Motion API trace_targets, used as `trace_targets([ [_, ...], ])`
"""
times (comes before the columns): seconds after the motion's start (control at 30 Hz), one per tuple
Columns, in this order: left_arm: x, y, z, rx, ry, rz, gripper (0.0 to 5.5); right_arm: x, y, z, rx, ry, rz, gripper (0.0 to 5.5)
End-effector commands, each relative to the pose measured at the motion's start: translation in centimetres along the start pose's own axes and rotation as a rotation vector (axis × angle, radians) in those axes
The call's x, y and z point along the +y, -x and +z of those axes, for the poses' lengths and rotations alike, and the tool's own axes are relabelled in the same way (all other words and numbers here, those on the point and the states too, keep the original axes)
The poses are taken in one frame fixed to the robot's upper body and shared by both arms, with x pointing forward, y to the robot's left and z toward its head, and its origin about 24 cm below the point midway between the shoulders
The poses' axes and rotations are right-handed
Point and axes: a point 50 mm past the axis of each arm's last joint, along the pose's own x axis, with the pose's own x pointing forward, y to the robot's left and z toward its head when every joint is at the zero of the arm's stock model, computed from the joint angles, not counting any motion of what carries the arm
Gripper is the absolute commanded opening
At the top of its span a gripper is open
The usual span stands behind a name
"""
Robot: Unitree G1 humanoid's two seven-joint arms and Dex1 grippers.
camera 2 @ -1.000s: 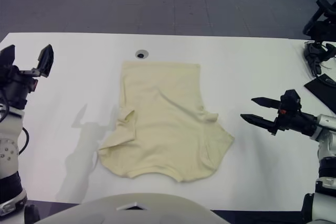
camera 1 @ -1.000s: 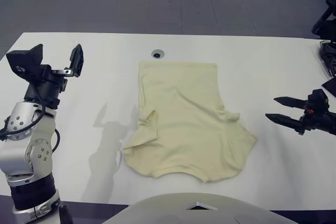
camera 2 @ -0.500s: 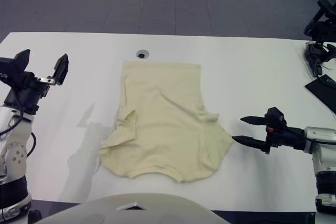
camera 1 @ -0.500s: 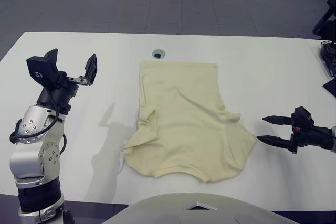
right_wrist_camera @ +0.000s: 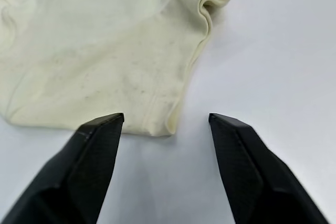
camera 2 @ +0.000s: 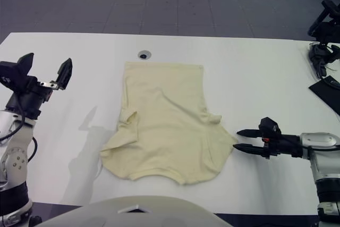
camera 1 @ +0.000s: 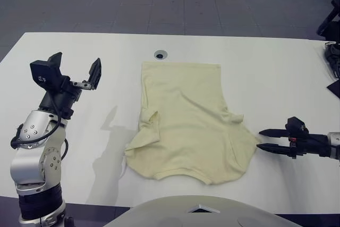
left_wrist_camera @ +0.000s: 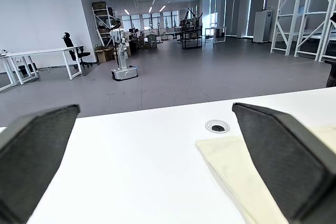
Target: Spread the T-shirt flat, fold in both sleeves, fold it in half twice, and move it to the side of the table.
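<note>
The pale yellow T-shirt lies slightly rumpled at the centre of the white table. Its narrow straight edge sits just below the cable grommet, and its wider end bulges toward the lower part of the frame, but it is already spread mostly flat. Your right gripper lies low over the tabletop at lower right, fingers moderately apart. Its tips are just beside the cloth's lower right corner, not yet touching it. In the right wrist view that corner sits between the two fingers, probably lined up to pinch the edge and fold it inward. Your left gripper hangs raised at mid left with its jaws spread wide, well apart from the shirt and probably waiting for the opposite edge.
</note>
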Motion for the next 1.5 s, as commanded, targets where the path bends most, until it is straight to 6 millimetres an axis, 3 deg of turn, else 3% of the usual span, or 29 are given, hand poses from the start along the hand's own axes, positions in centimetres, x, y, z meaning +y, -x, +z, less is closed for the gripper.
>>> trace_targets([
  [0.03,-0.1,0.1,-0.2,0.009,0.017,0.011,5.40,0.2,-0.1,-0.6,0.048,-0.001,0.013,2.18],
  [0.47,0.0,0.3,-0.4,0.019,0.038,0.020,5.40,0.1,-0.6,-1.1,0.090,0.027,0.030,0.07],
  [0.63,-0.2,0.2,-0.5,0.024,0.053,0.004,5.40,-0.1,-0.5,-0.6,0.066,0.061,0.021,0.03],
  [0.93,-0.4,0.3,-0.8,0.030,0.055,-0.008,5.40,0.9,-1.0,3.9,-0.004,0.248,0.066,0.03],
  [1.2,-0.6,0.6,-1.3,0.041,0.064,-0.006,5.40,2.9,-4.0,6.7,-0.036,0.385,0.193,0.03],
  [1.5,-1.2,0.5,-1.8,0.053,0.074,-0.021,5.40,4.1,-7.8,7.9,-0.112,0.424,0.290,0.03],
])
